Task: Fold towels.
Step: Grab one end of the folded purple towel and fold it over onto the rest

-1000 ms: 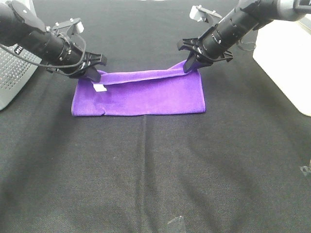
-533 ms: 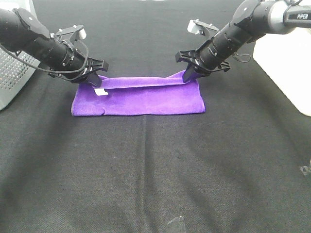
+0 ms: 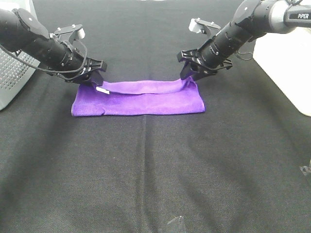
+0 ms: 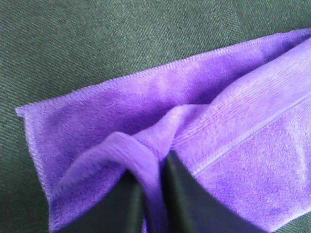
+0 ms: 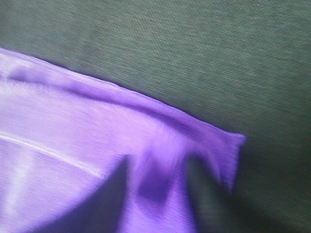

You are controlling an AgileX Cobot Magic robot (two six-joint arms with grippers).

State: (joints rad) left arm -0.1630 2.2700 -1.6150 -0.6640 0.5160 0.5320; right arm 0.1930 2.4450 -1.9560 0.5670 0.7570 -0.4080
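Observation:
The purple towel lies doubled over as a wide band on the black cloth in the exterior high view. Its small white tag shows near the left end. My left gripper is shut on the upper layer's left corner. My right gripper is shut on the upper layer's right corner. The held edge sags between them just above the lower layer. In the left wrist view the gripper pinches a ridge of the towel. In the right wrist view the gripper clamps the towel near its corner.
A grey perforated bin stands at the left edge. A white box stands at the right edge. A small clear scrap lies near the front of the black table cloth.
Both grippers have lowered slightly with the held edge. The raised upper layer now sags lower and closer to the lower layer. The lower layer has not moved.

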